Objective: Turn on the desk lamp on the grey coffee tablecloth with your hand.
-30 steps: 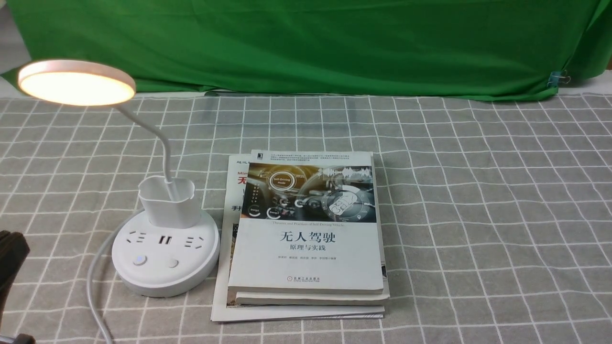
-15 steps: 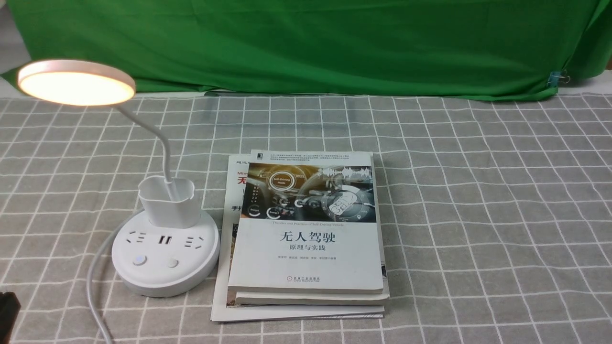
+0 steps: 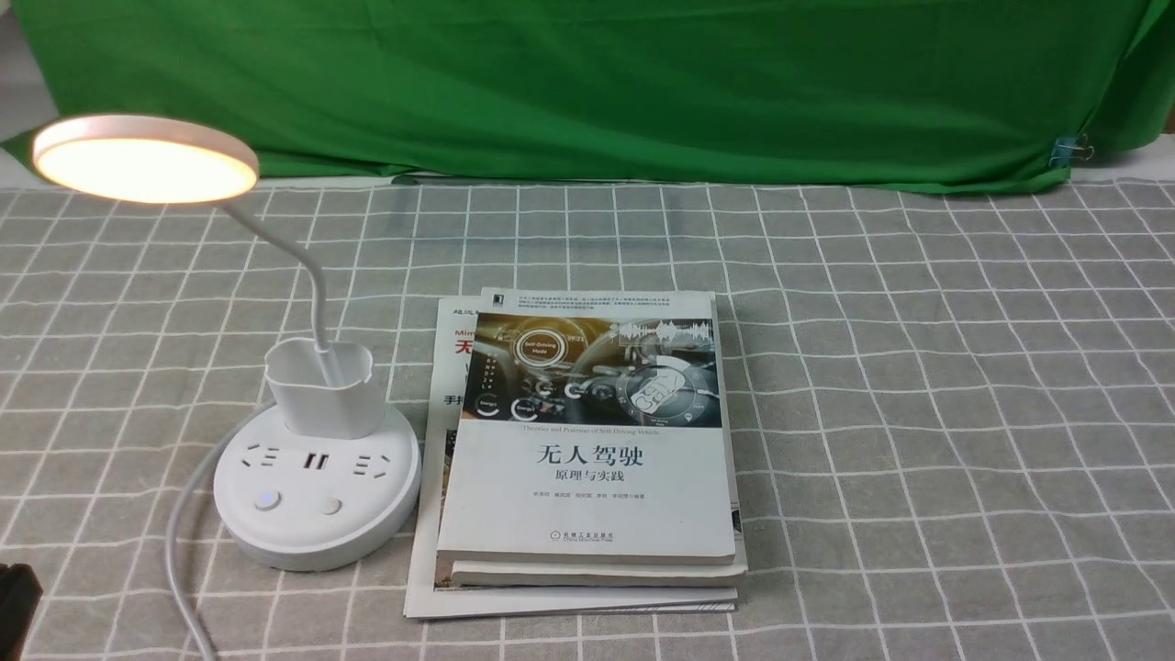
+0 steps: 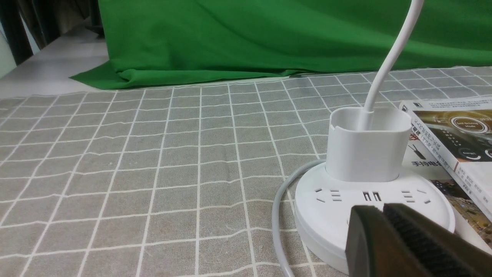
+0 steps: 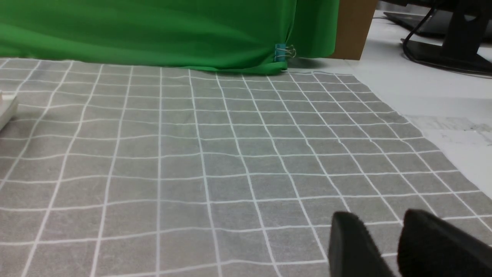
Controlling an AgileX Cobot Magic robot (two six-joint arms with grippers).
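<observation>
Glowing, the lamp point(image 3: 317, 459) sits on the cloth point(image 3: 918, 413) beside the books point(image 3: 587, 459); left end effector point(image 4: 378, 215) clenched empty near its base, right end effector point(image 5: 378, 231) slightly parted.

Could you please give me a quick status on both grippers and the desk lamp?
Left gripper shut, empty. Right gripper slightly apart, empty. Desk lamp lit on grey coffee tablecloth. Books beside base.

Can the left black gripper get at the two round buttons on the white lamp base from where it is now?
Probably yes. The left black gripper hangs shut beside the white round lamp base, and nothing stands between it and the two round buttons; the stacked books lie on the far side.
</observation>
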